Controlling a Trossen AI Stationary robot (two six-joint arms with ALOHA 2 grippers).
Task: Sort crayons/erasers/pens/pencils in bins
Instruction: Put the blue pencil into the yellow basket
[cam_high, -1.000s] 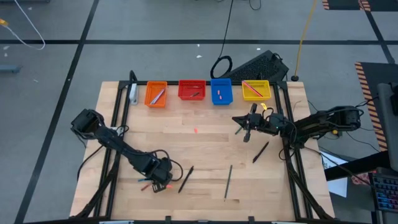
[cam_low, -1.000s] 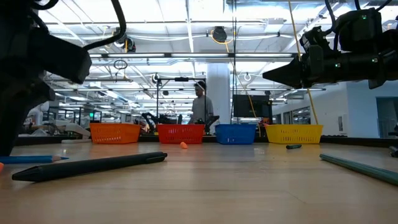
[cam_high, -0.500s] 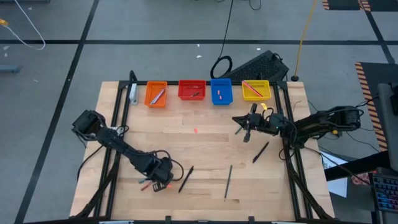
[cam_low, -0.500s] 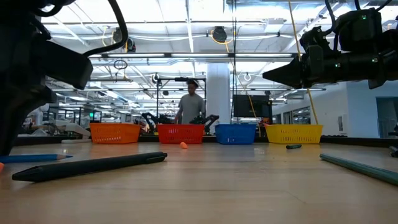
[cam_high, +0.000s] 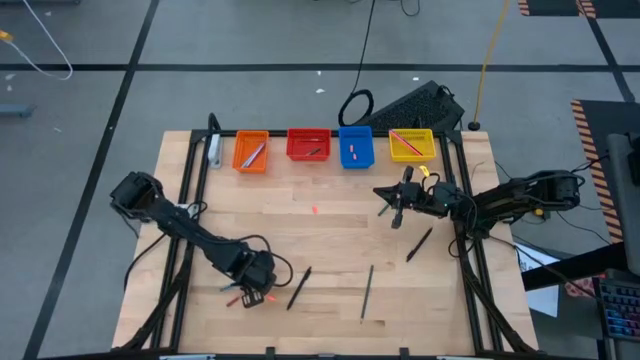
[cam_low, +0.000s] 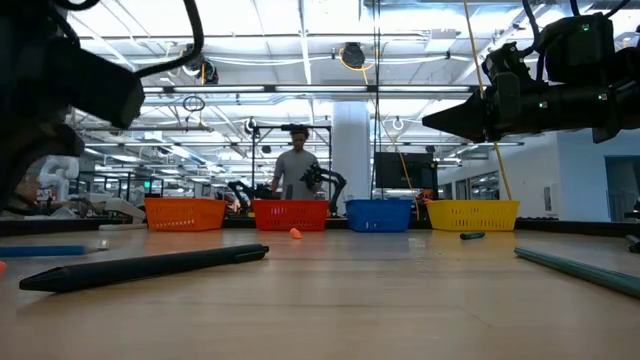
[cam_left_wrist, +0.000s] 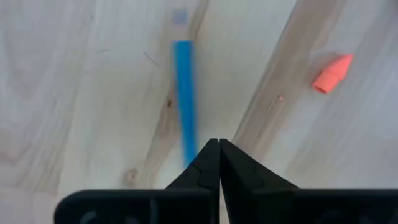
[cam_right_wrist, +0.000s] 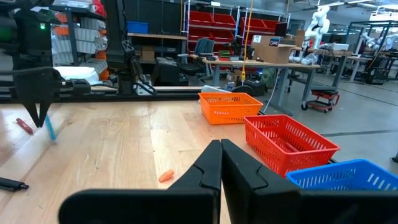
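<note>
My left gripper (cam_high: 252, 288) stands near the table's front left, pointing down and shut on nothing, above a light blue pen (cam_left_wrist: 183, 99). Beside it lie a red crayon (cam_right_wrist: 23, 126) and a pink-red eraser (cam_left_wrist: 333, 73). A black pen (cam_high: 298, 287), a dark green pencil (cam_high: 367, 290) and another black pen (cam_high: 418, 243) lie flat on the table. One more eraser (cam_high: 314, 210) sits mid-table. My right gripper (cam_high: 383, 193) hovers shut and holds nothing, in front of the blue bin (cam_high: 355, 147). The orange bin (cam_high: 251, 152), red bin (cam_high: 308, 146) and yellow bin (cam_high: 411, 145) stand in the same far row. My left gripper is just above one end of the blue pen, coming from above with its fingers pointing down. The left finger (cam_left_wrist: 199, 171) hides the exact spot. The pen lies loose on the table below the fingertips.
A black keyboard (cam_high: 415, 103) and cables lie on the floor beyond the far edge. A grey tool (cam_high: 213, 147) lies left of the orange bin. A person (cam_low: 293, 170) stands in the room behind the bins. Bare wood lies between the bins and the loose sticks.
My left gripper has gone up a little. The person in the room behind has walked toward the left.
</note>
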